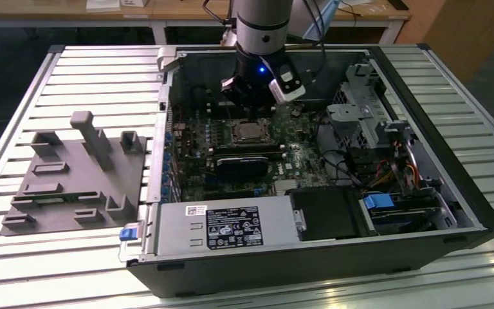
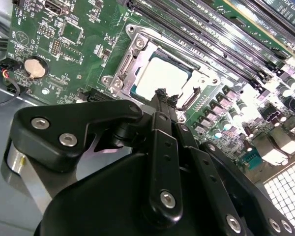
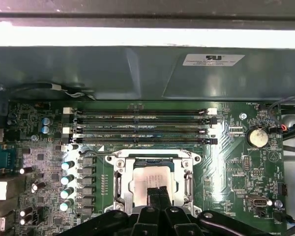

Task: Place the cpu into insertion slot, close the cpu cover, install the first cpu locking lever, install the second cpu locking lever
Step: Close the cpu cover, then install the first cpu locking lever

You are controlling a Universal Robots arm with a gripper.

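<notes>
I see the open computer case [image 1: 466, 187] lying on a slatted metal surface [image 1: 92, 71], with wooden desks [image 1: 187, 9] behind and a grey fixture [image 1: 75, 174] beside it. In both wrist views the gripper's [image 3: 157, 191] fingers [image 2: 160, 105] are pressed together, holding nothing, just above the cpu [image 3: 146, 178]. It sits in the insertion slot [image 3: 147, 164], with the cpu cover [image 3: 119, 184] down around it.

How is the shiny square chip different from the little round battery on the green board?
The chip is square; the battery is round. The chip looks bigger than the battery. The chip sits inside a metal frame; the battery sits apart, near the board's edge. Both are silvery and lie flat on the green board.
</notes>
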